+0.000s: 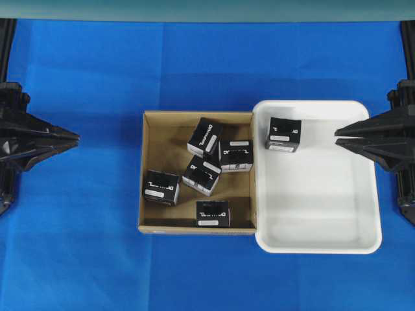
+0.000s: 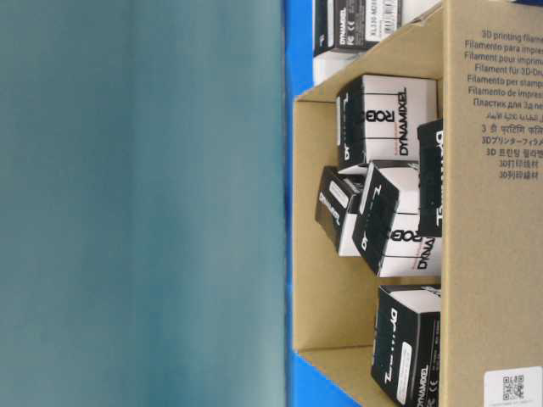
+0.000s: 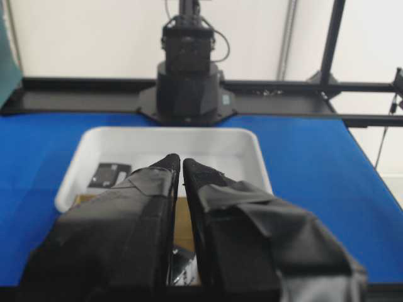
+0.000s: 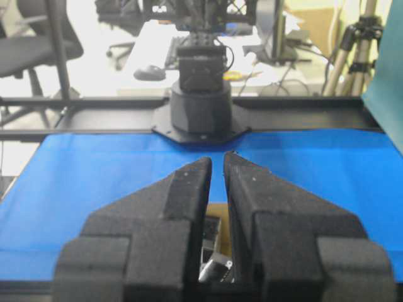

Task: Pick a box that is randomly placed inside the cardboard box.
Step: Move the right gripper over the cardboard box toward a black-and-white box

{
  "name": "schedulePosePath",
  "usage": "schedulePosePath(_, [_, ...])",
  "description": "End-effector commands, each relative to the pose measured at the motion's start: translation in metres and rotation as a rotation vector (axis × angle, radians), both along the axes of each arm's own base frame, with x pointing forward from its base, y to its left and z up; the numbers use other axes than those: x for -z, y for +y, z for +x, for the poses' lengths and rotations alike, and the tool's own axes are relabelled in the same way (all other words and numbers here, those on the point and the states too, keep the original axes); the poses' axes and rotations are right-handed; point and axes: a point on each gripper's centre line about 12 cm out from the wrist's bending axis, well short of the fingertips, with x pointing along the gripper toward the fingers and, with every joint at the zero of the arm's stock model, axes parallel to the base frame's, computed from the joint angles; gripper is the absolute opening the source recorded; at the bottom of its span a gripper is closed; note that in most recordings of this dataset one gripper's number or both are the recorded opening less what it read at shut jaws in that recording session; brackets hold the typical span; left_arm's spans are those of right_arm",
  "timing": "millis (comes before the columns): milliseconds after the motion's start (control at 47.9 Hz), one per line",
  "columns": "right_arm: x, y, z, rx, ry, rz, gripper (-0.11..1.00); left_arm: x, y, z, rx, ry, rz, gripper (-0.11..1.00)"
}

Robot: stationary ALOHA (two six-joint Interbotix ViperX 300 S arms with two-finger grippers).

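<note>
Five boxes lie jumbled in the carton, a sixth sits in the white tray. The left gripper and right gripper hang at the table's edges, each with jaws nearly pressed together, holding nothing. Best target is probably the lone box by the near wall: spread the jaws first, come straight down, and straddle its short sides, clear of the wall

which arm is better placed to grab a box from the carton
Left, probably. The left hand faces the carton across bare blue cloth, while the right hand has the white tray between it and the carton. Both hands are shut, holding nothing.
</note>
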Motion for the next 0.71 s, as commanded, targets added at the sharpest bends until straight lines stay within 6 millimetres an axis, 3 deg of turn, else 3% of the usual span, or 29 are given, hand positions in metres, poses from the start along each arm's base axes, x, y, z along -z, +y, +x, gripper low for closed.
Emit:
schedulePosePath(0, [0.001,-0.004,0.003,0.019,0.009,0.017,0.14,0.000,0.000,0.004,0.004,0.026,0.001,0.14])
schedulePosePath(63, [0.007,-0.009,0.005,0.043,0.057,0.068,0.16,-0.002,0.000,0.004,0.004,0.048,-0.002,0.12])
schedulePosePath(230, [0.018,-0.017,0.014,0.086,0.272,0.177,0.07,-0.010,-0.001,0.004,0.005,0.094,-0.003,-0.04])
schedulePosePath(438, [0.011,-0.024,0.035,0.120,0.490,0.238,0.08,-0.007,-0.005,0.005,0.024,0.232,-0.001,-0.06])
schedulePosePath(689, [0.015,-0.025,0.074,0.117,0.842,0.260,0.08,-0.004,-0.004,0.003,0.018,0.287,-0.003,-0.06])
